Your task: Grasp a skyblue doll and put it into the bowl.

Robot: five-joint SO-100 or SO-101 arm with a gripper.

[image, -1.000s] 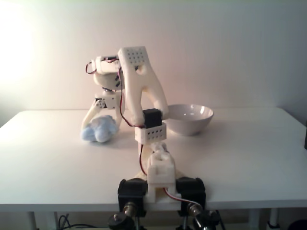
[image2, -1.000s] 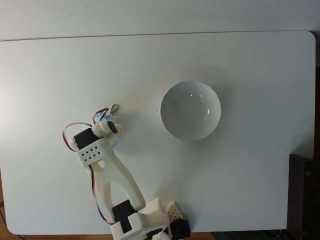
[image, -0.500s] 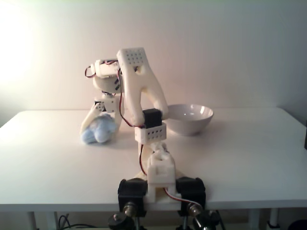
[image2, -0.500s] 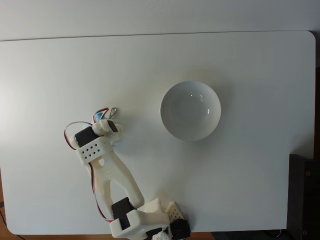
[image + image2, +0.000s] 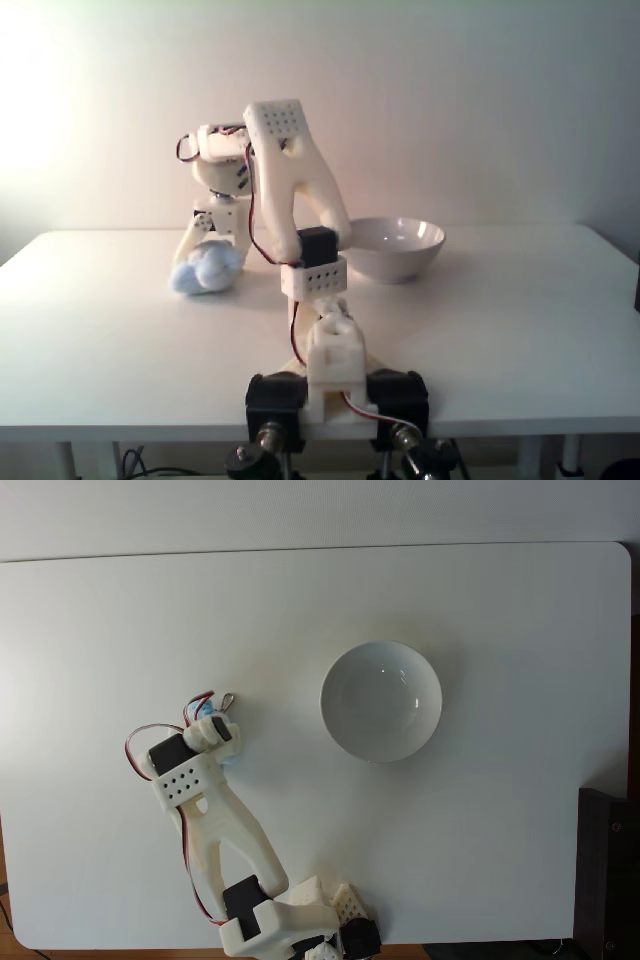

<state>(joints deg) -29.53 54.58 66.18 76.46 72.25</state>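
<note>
The skyblue doll [image 5: 210,272] is a fluffy pale blue lump on the left of the white table, level with the bowl. My gripper [image 5: 204,252] points straight down onto it, its jaws shut around the plush, which looks squeezed and sits a touch above the tabletop. In the fixed view from above, the wrist [image 5: 210,733] covers nearly all of the doll; a blue sliver [image 5: 206,713] and a small metal clasp [image 5: 228,699] stick out. The glossy white bowl [image 5: 395,250] [image 5: 345,725] stands empty to the right of the gripper.
The arm's base [image 5: 328,370] is clamped at the table's near edge [image 5: 330,935]. A dark object [image 5: 608,870] stands beyond the table's right edge. Bare white tabletop [image 5: 250,620] lies between the gripper and the bowl.
The gripper has closed in on the doll. The plush looks narrower and its underside has risen slightly. The wrist has shifted a little away from the base.
</note>
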